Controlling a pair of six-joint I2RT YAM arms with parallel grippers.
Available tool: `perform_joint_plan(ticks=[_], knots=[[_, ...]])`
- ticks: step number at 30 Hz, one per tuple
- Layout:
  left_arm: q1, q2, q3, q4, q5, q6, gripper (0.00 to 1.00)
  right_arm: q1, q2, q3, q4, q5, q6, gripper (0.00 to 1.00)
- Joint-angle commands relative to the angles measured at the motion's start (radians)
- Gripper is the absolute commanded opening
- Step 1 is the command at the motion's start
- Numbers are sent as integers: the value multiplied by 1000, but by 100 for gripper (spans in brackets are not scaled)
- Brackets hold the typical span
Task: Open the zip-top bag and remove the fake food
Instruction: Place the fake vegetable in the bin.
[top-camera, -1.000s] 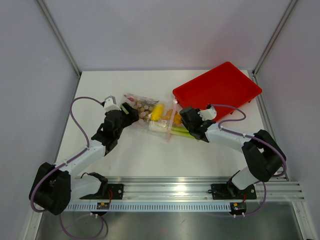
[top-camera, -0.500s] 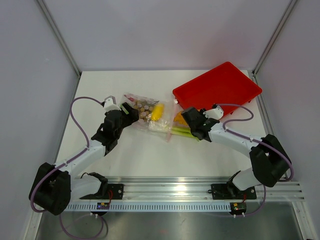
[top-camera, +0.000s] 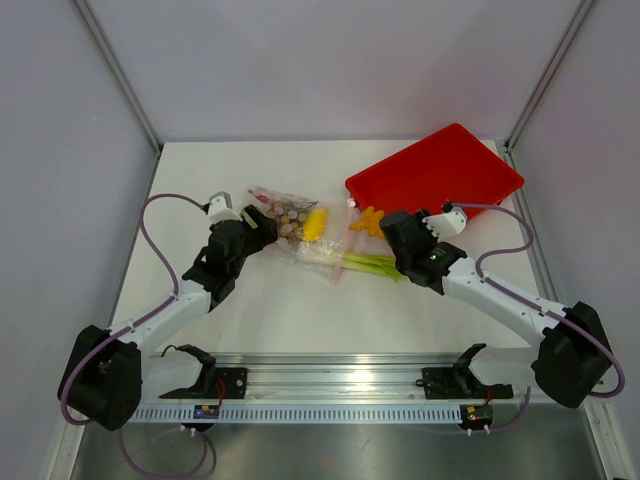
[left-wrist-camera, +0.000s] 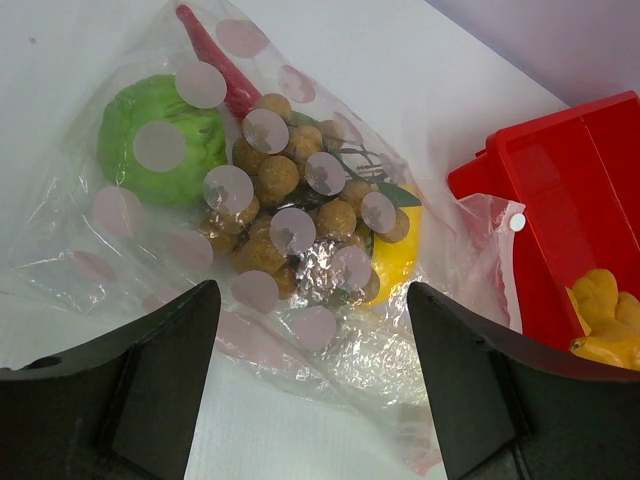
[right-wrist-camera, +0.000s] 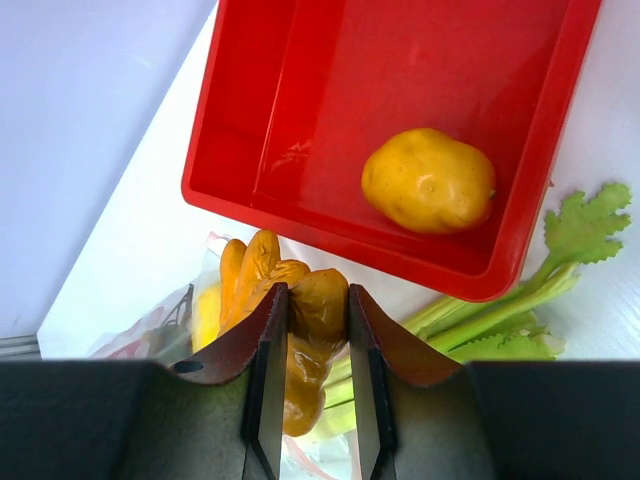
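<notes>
Zip-top bag lies flat on the white table, left of centre, with most of the fake food inside it. The left wrist view shows, through the plastic, a green round fruit, a cluster of tan balls and a yellow piece, all packed together. Left gripper sits at the bag's left end, jaws spread wide and grasping nothing; from its own camera the two fingers straddle the bag's near edge. Right gripper is clenched on an orange piece, which is out of the bag and just beside the near-left corner of the red tray. In the right wrist view both fingers press against the sides of that orange piece, with the gripper pointing toward the tray's front wall. A potato sits inside the tray. Celery stalk lies on the table between the bag and the right arm, leafy end near the tray wall. Its other end is in the bag's mouth.
</notes>
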Motion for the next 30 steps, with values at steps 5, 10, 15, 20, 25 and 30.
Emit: perform_joint_plan(ticks=[5,10,15,20,25,30], knots=[[-2,-31,27,33,-9,-1,79,0,-49,-17,42,98,-37,27],[-2,-30,26,35,-7,-1,79,-75,-63,-34,65,63,-45,27],[-2,-31,26,33,-6,-1,79,-163,-58,-54,109,-11,-67,27],[-2,-31,27,35,-4,-2,79,-216,-29,-48,149,-23,-93,27],[-2,-28,26,39,-3,-1,80,-264,11,-48,200,-31,-110,27],[-2,-18,29,41,0,-1,79,-319,55,-48,195,-80,-85,26]])
